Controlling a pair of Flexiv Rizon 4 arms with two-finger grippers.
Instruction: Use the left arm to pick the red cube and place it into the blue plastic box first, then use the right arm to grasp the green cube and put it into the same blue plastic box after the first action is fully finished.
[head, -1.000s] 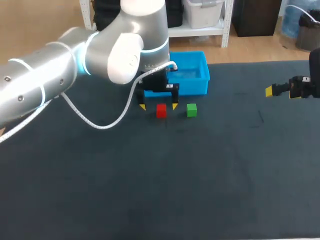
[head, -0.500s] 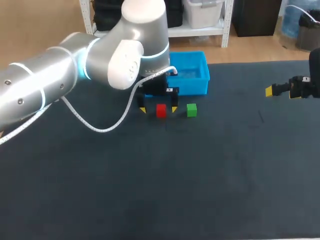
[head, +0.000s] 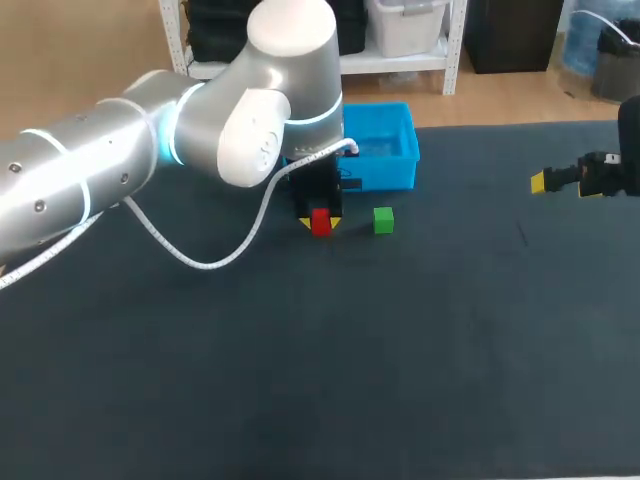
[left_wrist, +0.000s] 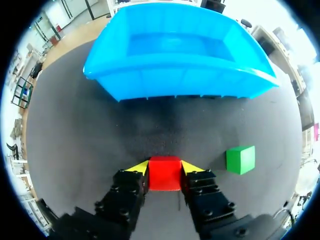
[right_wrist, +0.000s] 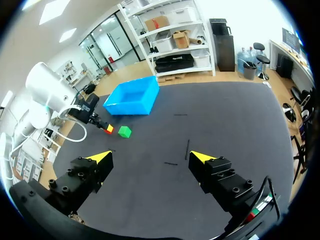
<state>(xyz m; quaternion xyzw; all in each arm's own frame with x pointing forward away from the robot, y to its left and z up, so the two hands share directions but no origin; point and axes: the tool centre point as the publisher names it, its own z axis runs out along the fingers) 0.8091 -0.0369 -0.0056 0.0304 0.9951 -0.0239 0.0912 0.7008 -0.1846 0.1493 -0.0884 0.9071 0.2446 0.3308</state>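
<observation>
Fingers (left_wrist: 139, 168) of left arm (head: 120, 170) pinch red cube (left_wrist: 164, 173) from both sides.

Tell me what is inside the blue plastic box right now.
Only bare blue floor shows inside the blue plastic box. Its near wall hides a strip of that floor. The red cube, in the left gripper, and the green cube both lie outside it.

The desk (head: 420, 380) is dark and matte from edge to edge. A couple of short thin streaks (right_wrist: 188, 148) lie on it, toward its right edge, near the middle.
</observation>
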